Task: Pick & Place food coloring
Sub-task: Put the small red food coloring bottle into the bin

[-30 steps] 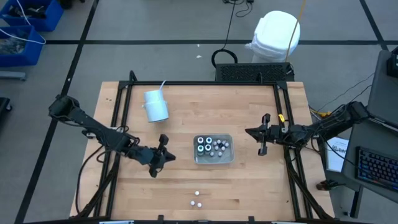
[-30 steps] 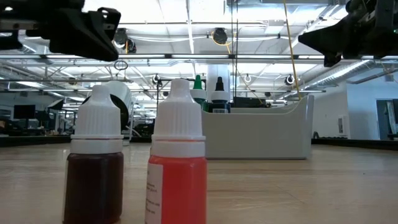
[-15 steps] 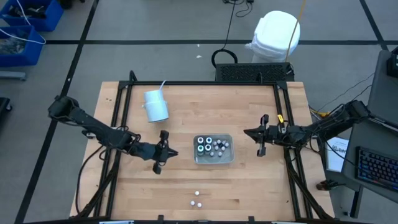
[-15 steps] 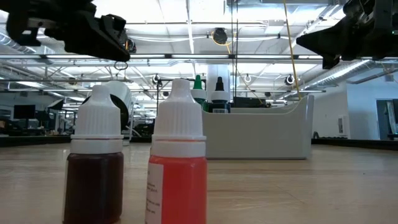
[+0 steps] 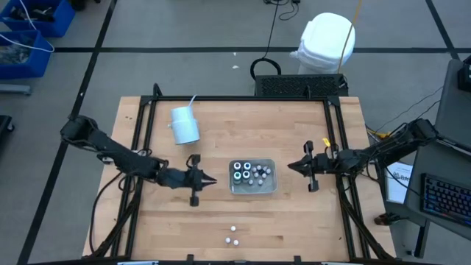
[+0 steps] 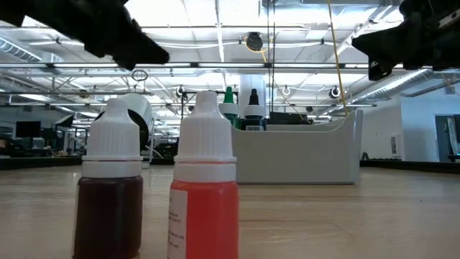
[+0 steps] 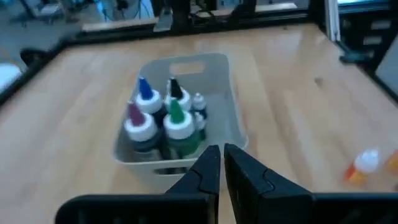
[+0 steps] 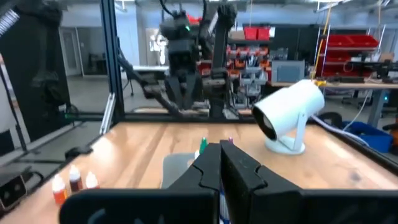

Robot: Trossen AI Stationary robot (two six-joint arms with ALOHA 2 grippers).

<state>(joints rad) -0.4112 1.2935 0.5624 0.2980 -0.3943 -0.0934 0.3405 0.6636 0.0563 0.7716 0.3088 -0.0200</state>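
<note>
Food coloring bottles (image 5: 250, 174) mostly sat in the clear tray (image 5: 270, 188) mid-counter; three small ones (image 5: 233, 236) remained loose near the front edge, so the job looked unfinished. Left gripper (image 5: 212, 179), fingers together and empty, hovered just beside the tray. Right gripper (image 5: 290, 166) waited pinched shut opposite.

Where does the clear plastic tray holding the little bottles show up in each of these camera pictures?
High view: tray just right of the table's middle, between both arms.
Low view: tray stands behind the two bottles up front, right of centre.
Left wrist view: tray in the middle, beyond the fingers.
Right wrist view: only a corner shows above the fingers.
Shared landmark: the white projector, seen in the high and right wrist views.
</note>
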